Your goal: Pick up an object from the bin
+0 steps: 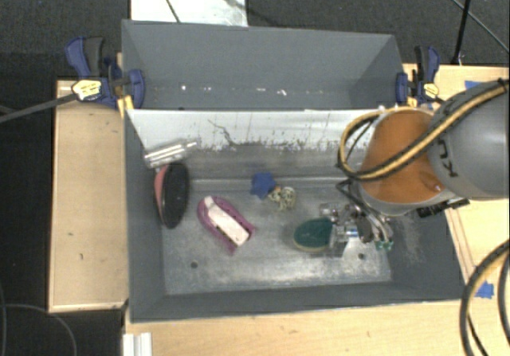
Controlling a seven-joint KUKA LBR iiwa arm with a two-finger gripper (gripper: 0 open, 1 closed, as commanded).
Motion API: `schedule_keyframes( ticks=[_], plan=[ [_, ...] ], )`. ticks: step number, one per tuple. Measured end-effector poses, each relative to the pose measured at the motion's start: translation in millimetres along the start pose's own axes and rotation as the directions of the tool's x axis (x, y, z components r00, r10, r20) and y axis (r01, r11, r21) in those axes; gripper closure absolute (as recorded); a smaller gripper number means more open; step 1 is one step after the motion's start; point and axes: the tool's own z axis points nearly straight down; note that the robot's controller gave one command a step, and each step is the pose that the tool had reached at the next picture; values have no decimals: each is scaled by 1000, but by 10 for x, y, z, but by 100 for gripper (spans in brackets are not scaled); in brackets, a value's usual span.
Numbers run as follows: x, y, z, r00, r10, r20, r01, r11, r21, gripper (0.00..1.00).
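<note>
Though the jaws' spread untellable, dark green oval disc (312,235) just beside them, long axis left-right.

dark green disc (312,234), blue lump (262,185), pink-white, possibly purple-edged object (226,221)

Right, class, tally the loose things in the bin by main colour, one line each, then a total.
Silver: 1, metal bar
Black and red: 1, disc
Purple and white: 1, oblong piece
Blue: 1, small lump
Pale: 1, small bit
Green: 1, round thing beside the end effector
Total: 6
</note>
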Motion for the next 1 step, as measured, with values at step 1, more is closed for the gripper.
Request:
schedule_keyframes(
  ticks=[1],
  plan=[
    [-7,0,-35,1000,-5,1,5,1000,0,100]
  ],
)
